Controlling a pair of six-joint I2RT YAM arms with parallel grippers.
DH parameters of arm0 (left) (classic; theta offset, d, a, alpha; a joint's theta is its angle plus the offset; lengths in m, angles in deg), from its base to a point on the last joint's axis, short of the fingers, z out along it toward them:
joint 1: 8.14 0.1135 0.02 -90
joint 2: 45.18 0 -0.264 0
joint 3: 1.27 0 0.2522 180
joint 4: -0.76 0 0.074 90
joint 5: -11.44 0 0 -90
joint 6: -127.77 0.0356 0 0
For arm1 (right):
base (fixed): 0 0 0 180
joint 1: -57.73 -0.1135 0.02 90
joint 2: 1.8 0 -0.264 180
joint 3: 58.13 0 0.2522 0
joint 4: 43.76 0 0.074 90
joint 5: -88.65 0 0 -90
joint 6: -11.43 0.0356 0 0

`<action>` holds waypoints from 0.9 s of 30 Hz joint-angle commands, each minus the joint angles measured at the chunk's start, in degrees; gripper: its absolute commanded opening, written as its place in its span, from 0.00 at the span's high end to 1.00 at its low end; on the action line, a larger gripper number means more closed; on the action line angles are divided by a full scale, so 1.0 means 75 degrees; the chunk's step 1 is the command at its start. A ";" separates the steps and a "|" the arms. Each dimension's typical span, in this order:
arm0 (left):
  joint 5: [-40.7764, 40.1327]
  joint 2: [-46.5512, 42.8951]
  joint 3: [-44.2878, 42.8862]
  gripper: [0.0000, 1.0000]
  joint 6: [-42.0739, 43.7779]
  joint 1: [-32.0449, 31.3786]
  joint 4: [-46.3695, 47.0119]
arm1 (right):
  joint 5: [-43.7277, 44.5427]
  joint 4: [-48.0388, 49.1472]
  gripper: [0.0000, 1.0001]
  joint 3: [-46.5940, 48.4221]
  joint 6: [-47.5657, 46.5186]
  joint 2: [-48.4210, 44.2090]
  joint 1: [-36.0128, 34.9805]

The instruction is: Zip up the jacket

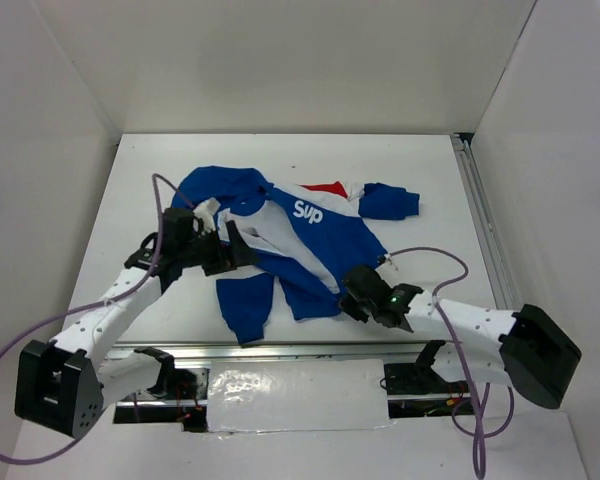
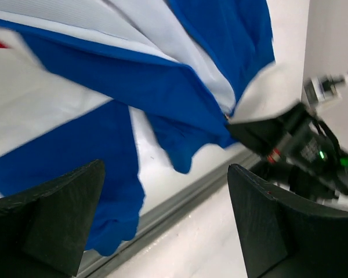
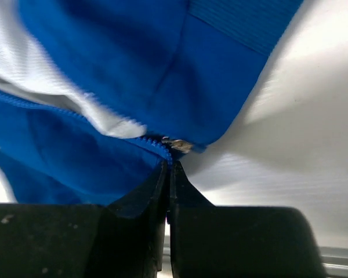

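Left arm: the white-and-black left arm rises from its base at the near left corner and reaches up and to the right, its wrist over the left side of the jacket.
Left jaws: spread wide. The two black fingers sit at opposite edges of the wrist view, with no cloth between them.
Right arm: the white right arm lies low along the near edge, stretched leftwards from its base to the jacket's bottom hem.
Right jaws: pressed together. The black fingers pinch blue fabric at the lower end of the zip, just under a small metal zip piece.
Jacket: the royal-blue fabric jacket with red and white chest panels lies in the middle of the white counter. Its front is open and the white lining shows; one sleeve points to the far right, the other towards the near edge.
Hard to make out: the red panel is mostly folded under, and the white lettering is cut short by a fold. Slider or end stop — the metal piece is too blurred to tell. The left wrist view is soft throughout.
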 commanded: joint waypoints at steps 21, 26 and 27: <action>-0.0926 0.3098 -0.1442 0.01 -0.0164 -0.3909 0.0842 | 0.0775 -0.2682 0.10 0.1216 -0.1691 -0.2008 0.1477; -0.0809 0.2969 -0.1688 0.02 -0.0152 -0.4108 0.0843 | -0.0054 -0.1746 0.10 0.0641 -0.2441 -0.2819 0.2345; -0.0774 0.2899 -0.1735 0.02 -0.0129 -0.4155 0.0808 | -0.0127 -0.1652 0.10 0.0606 -0.2628 -0.2843 0.2555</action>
